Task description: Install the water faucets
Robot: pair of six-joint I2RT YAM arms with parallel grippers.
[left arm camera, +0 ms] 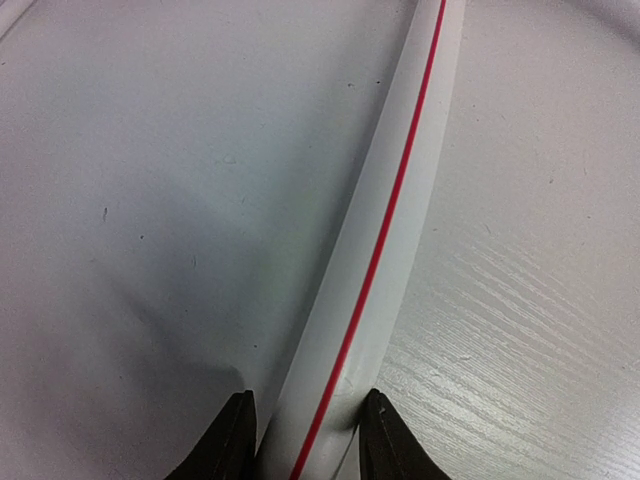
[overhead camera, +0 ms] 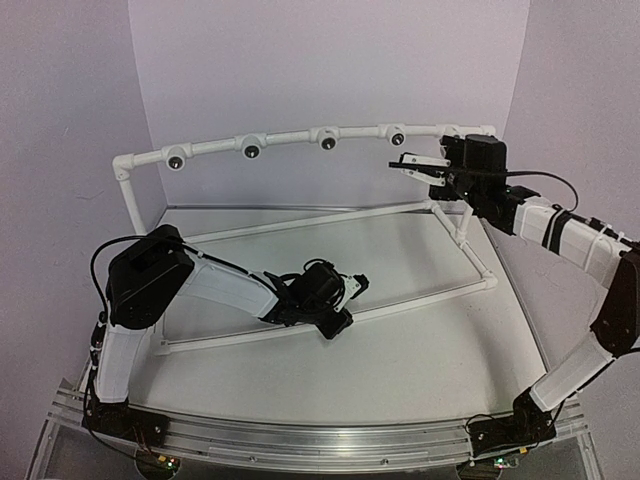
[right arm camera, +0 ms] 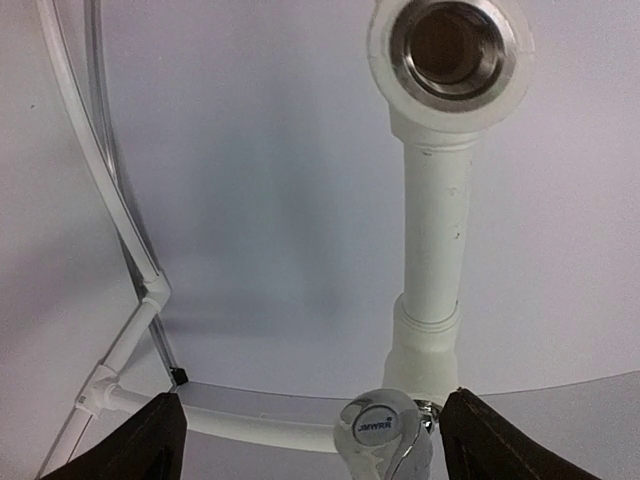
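A shiny silver water faucet [right arm camera: 386, 432] with a round cap marked JMWRR shows at the bottom of the right wrist view, just below a white pipe joint [right arm camera: 430, 350]. My right gripper [right arm camera: 320, 440] is open, its fingers wide apart, with the faucet between them nearer the right finger [right arm camera: 485, 440]. An empty threaded fitting [right arm camera: 460, 45] lies further along the rail. From above, the right gripper [overhead camera: 420, 165] is at the right end of the top rail [overhead camera: 290, 140]. My left gripper [overhead camera: 340, 295] is shut on the frame's front floor pipe [left arm camera: 385, 230], white with a red stripe.
The top rail carries several round white fittings with dark holes [overhead camera: 251, 150]. The white pipe frame [overhead camera: 470, 240] stands on the table, with a left post [overhead camera: 135, 205] and floor pipes. Lilac walls [overhead camera: 330, 60] close in behind and at the sides.
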